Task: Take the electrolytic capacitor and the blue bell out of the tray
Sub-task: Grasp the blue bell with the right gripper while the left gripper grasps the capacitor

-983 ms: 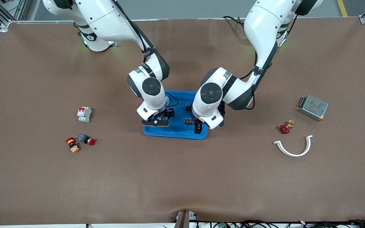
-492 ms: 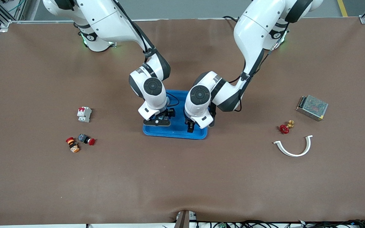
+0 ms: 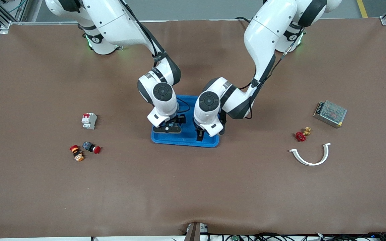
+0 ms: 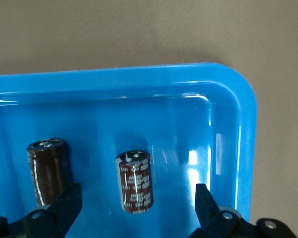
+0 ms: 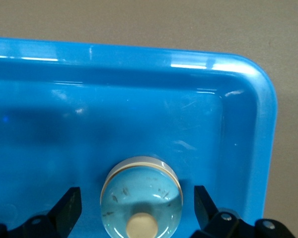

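2 capacitors [image 4: 136, 182] and bell [image 5: 141, 198] lie in tray [image 3: 186, 140].

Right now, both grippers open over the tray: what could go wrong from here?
1. Two capacitors lie in the tray. The left gripper brackets one capacitor, but the second capacitor is right by one finger, which may push it on descent.
2. The bell between the right gripper's fingers is domed and may slip.
3. Both wrists sit close over one tray, so they could collide.
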`<state>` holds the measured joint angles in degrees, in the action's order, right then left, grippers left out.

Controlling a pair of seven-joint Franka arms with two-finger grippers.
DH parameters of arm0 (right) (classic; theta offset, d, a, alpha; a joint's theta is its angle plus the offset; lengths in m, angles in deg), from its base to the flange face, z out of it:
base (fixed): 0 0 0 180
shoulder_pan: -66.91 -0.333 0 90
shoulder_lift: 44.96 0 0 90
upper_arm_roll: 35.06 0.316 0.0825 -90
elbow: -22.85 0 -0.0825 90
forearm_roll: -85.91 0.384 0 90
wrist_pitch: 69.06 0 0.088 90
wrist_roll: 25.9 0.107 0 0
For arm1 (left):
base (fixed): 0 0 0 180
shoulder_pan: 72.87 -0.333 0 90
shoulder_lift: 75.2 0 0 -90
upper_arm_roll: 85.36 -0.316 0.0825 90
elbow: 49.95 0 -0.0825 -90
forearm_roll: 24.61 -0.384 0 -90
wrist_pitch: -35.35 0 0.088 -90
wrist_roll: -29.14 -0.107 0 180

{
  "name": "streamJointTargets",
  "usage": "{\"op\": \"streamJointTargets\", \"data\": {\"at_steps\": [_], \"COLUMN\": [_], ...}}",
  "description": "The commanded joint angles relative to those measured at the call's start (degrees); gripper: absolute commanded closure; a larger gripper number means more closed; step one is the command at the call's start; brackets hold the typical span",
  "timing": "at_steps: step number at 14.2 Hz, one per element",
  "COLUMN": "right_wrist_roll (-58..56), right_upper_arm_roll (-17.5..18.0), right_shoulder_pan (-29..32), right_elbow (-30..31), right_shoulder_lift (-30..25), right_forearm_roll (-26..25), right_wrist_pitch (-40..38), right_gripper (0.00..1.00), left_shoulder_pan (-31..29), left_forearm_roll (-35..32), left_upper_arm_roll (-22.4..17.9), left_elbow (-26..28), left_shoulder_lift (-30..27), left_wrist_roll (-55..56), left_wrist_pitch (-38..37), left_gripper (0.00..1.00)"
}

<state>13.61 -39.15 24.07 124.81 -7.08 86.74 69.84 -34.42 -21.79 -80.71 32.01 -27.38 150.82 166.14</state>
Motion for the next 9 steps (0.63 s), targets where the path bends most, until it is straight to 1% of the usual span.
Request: {"op": "streamJointTargets", "data": {"at_steps": [1, 9], "right_wrist_roll": [-1.8, -1.8], "right_upper_arm_roll": [-0.3, -0.3], "right_shoulder_pan": [0.1, 0.0], "right_elbow": [0.8, 0.9], "right_shoulder_lift": [-0.1, -0.1], "right_forearm_roll": [-0.4, -0.4], "right_wrist_pitch": [0.7, 1.1], "right_gripper": [0.0, 0.0], "left_shoulder_pan": [0.9, 1.5], "left_forearm_roll": [-1.6, -1.9], "left_upper_arm_roll": [-1.0, -1.0], "left_elbow": [-1.5, -1.5], "left_shoulder_lift": [1.7, 2.4], "left_wrist_roll": [1.3, 1.8], "left_wrist_pitch": [1.0, 2.3], "left_gripper": [0.0, 0.0]}}
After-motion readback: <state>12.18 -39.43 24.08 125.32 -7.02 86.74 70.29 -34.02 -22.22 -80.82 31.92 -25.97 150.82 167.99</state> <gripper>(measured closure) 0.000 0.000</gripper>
